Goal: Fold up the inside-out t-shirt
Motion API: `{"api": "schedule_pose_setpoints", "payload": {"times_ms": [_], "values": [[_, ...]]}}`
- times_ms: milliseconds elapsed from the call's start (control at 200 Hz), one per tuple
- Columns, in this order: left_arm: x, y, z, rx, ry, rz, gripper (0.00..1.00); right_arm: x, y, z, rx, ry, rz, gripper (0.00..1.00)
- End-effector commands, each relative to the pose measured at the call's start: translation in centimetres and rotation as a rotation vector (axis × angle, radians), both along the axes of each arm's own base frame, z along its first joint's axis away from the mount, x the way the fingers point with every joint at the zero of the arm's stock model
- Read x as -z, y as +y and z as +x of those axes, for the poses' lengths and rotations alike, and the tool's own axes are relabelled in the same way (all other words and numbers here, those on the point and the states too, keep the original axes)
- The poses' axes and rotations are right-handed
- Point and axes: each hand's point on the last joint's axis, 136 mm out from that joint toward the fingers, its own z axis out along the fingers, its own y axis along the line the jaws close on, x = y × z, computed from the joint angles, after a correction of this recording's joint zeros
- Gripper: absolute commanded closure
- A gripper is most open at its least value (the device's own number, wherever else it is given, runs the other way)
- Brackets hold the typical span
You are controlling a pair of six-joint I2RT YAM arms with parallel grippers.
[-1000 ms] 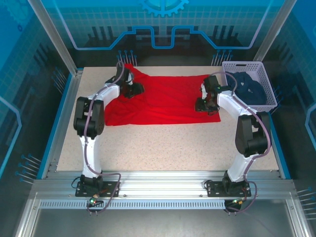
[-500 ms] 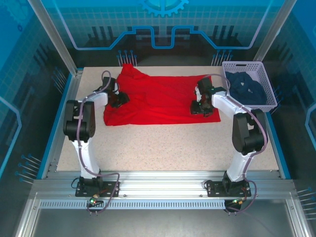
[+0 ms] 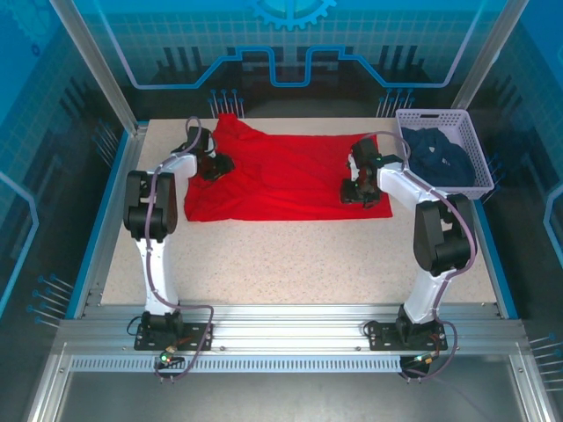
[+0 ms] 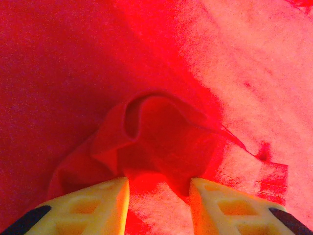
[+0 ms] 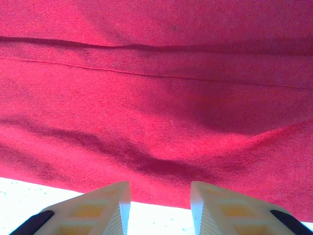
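1. The red t-shirt [image 3: 290, 176] lies spread out near the far edge of the counter [image 3: 290, 255].
2. The left tool [image 3: 218, 164] sits on the shirt's left end. Its fingers are apart, with a bump of cloth just ahead.
3. The right tool [image 3: 354, 193] sits at the shirt's right end, by its near hem, with its fingers apart.

The inside-out t-shirt [image 3: 281, 176] lies spread wide across the far half of the table [image 3: 290, 264], bright red with a plain face up. Its left end is bunched, with a small raised fold [image 4: 146, 122]. A stitched seam [image 5: 146, 72], probably the hem, runs along its near edge.
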Motion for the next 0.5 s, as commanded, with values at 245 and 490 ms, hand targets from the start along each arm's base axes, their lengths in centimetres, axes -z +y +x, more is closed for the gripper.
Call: {"api": "schedule_pose_setpoints", "payload": {"times_ms": [245,490], "values": [[0.8,0.5,2.4,-0.017,0.063,-0.034,0.59,0.2,0.1,0.2,-0.007,0.005,-0.023,0.62],[-0.8,2.5,1.8,-0.069,0.040,-0.047,0.58,0.2,-1.5,1.3,0.043,-0.002,-0.007,0.61]]}}
